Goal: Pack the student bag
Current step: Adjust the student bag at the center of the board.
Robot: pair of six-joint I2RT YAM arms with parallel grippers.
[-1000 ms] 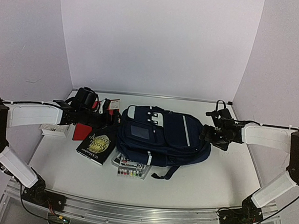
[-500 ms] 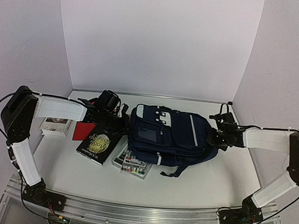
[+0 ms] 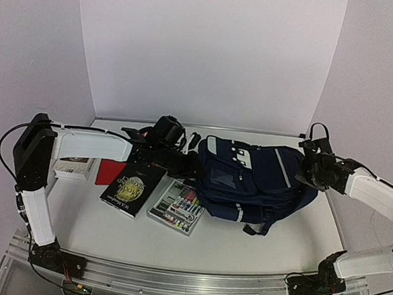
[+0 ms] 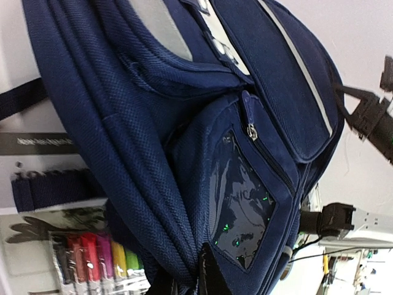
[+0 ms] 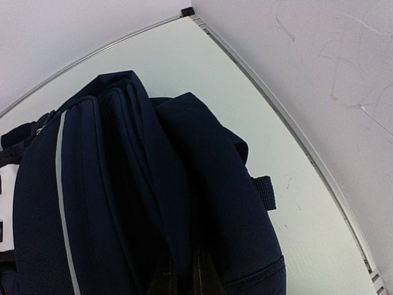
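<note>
The student bag (image 3: 255,182), navy blue with thin pale stripes, lies on its back on the right half of the table. My left gripper (image 3: 194,164) is shut on a fold of fabric at the bag's left edge. The left wrist view shows the bag (image 4: 202,123) filling the frame, with that gripper (image 4: 193,279) pinching cloth beside the clear front pocket window. My right gripper (image 3: 307,172) is shut on the bag's right end. In the right wrist view, the bag (image 5: 123,203) bunches between that gripper (image 5: 184,279).
A pack of coloured markers (image 3: 179,207) lies just left of the bag, and a black book with a gold emblem (image 3: 132,185) lies beside it. Further left are a red item (image 3: 107,173) and a white box (image 3: 70,168). The table's right rail (image 5: 319,166) runs close to the bag.
Both grippers have closed on the bag's ends. The bag has slid well to the right, uncovering the marker pack. Both arms followed to the right.
</note>
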